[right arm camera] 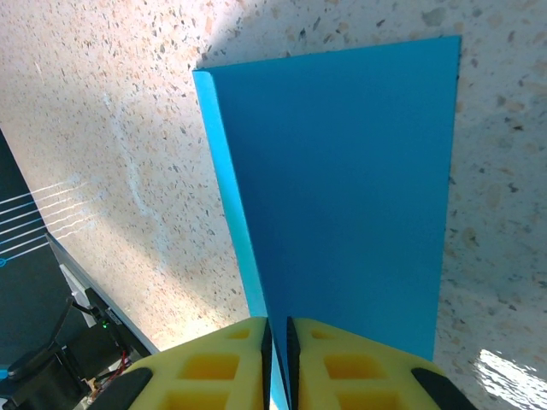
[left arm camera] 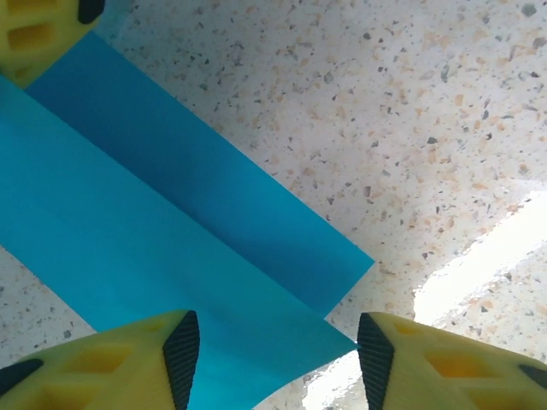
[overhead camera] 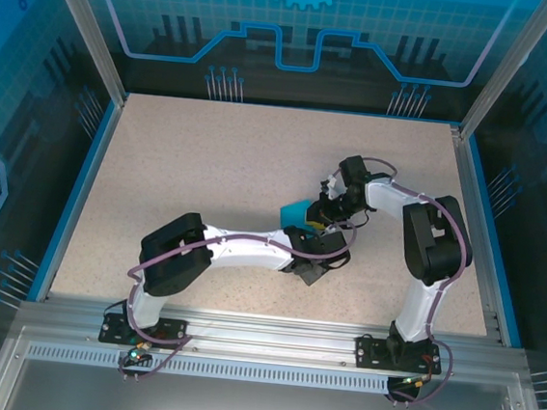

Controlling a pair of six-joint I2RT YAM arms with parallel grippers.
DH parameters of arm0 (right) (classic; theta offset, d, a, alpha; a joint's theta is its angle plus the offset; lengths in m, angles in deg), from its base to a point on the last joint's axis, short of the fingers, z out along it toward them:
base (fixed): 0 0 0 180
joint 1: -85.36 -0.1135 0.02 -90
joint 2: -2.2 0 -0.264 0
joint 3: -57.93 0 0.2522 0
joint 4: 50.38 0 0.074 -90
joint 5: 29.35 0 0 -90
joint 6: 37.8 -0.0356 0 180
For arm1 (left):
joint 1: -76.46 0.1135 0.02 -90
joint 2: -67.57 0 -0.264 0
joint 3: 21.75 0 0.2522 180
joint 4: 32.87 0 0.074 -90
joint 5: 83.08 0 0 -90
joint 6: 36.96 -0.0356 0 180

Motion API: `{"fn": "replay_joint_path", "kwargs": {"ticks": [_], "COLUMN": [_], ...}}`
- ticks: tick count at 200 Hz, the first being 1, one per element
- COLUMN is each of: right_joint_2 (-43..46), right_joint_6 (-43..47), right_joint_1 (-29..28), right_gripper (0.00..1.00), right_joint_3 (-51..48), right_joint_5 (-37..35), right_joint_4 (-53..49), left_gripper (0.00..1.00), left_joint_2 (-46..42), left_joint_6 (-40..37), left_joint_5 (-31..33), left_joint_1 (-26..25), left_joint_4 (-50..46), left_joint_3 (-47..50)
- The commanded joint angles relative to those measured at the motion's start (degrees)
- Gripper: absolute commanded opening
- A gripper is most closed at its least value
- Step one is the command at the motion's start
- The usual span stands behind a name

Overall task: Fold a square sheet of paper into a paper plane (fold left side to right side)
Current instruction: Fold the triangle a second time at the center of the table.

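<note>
The square sheet of paper [right arm camera: 342, 196] lies doubled over into a long rectangle on the speckled bench [overhead camera: 181, 157], and one long edge sits partway along inside the right claw [right arm camera: 278, 342]. That claw is closed down to a hairline gap and pinches the paper by its edge. A paler sliver of the lower layer peeks out along the left of the top layer, so the two halves do not quite line up there.

From the right claw, the sheet's long axis runs both ways, and the far short edge rests flat on the bench. From above, the cyan patch shows just to the left of the right claw, partly hidden by it.

The left claw [left arm camera: 278, 350] hangs just on the near side of the right claw, spread wide and holding nothing. Its left finger [left arm camera: 128, 363] is over the paper and its right finger is over bare bench (whether either pad touches down I cannot tell). In its wrist view the sheet crosses slantwise, with the free corner between the two fingers.

The left-to-right fold looks brought over but not yet pressed. Pressing along the long axis should decide the crease, and the open left claw looks best placed for that.
</note>
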Motion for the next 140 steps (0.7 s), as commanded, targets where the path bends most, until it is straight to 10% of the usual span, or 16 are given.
{"fn": "replay_joint_path", "kwargs": {"ticks": [1,93,140], "right_joint_2": [-1.2,-1.3,3.2], "right_joint_6": [0.1,0.8,1.7], "right_joint_1": [-0.7,-0.7,1.6], "right_gripper": [0.16,0.2,0.41], "right_joint_3": [1.3,1.7,2.0], "right_joint_5": [-0.6,-0.8,-0.2], "right_joint_4": [-2.1,-2.3,-1.8], "left_gripper": [0.49,0.17,0.09], "left_joint_2": [-2.2,-3.5,-4.8], "left_joint_6": [-1.1,-0.9,-0.3], "left_joint_5": [0.4,0.3,-2.0], "left_joint_1": [-0.6,-0.6,-0.1], "left_joint_4": [0.9,1.8,3.0], "left_joint_3": [0.6,2.2,3.5]}}
